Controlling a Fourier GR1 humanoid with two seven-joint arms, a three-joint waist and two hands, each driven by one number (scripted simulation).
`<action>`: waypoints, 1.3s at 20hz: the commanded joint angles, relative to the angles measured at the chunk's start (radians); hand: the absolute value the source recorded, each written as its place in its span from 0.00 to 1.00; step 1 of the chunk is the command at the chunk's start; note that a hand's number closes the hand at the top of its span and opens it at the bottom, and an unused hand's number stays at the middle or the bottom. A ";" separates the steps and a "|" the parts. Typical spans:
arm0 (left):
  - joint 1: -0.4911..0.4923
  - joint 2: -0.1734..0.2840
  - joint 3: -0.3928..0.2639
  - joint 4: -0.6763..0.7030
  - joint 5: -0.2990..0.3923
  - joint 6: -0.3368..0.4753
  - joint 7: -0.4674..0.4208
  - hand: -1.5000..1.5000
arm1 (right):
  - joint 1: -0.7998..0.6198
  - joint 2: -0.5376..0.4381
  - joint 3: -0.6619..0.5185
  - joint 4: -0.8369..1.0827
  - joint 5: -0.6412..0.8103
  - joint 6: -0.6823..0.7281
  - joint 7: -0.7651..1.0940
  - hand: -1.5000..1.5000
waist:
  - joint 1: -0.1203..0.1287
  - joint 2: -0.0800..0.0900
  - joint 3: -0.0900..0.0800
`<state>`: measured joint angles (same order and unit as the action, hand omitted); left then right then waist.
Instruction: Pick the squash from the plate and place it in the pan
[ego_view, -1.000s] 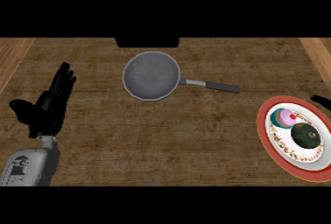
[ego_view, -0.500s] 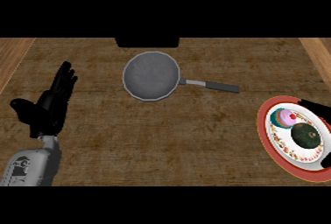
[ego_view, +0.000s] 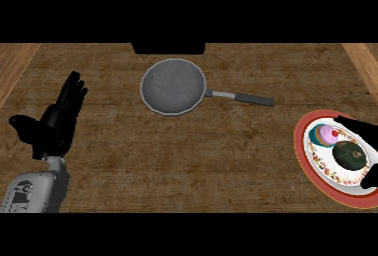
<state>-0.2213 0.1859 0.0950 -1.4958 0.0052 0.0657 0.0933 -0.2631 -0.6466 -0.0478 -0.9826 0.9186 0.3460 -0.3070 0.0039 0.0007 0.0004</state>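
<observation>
The right hand, seen earlier only at the right edge, is now extended over the plate, beside the squash; its fingers cannot be judged. The squash is not yet grasped. The pan sits upper centre on the desk. The left hand rests at left, fingers straight. No legible writing is found.

No readable text or numbers — perhaps faint marks on the left forearm, illegible.
</observation>
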 joint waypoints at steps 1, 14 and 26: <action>-0.039 0.005 0.027 0.107 0.008 -0.024 -0.067 0.50 | -0.011 0.043 0.026 0.073 0.058 -0.036 0.003 0.00 | -0.003 0.001 0.000; -0.045 0.002 0.036 0.083 -0.002 -0.033 -0.044 0.50 | -0.069 0.050 0.024 0.183 0.127 -0.098 -0.179 1.00 | -0.002 0.000 0.000; -0.062 -0.018 -0.033 0.036 -0.009 -0.061 -0.008 0.50 | -0.209 0.638 0.367 -0.125 0.182 -0.039 0.373 1.00 | 0.130 -0.009 -0.004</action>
<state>-0.2582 0.1695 0.0747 -1.4627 0.0034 0.0093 0.0822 -0.4196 -0.1293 0.2377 -1.0757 1.1083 0.3195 -0.0881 0.1029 -0.0170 -0.0214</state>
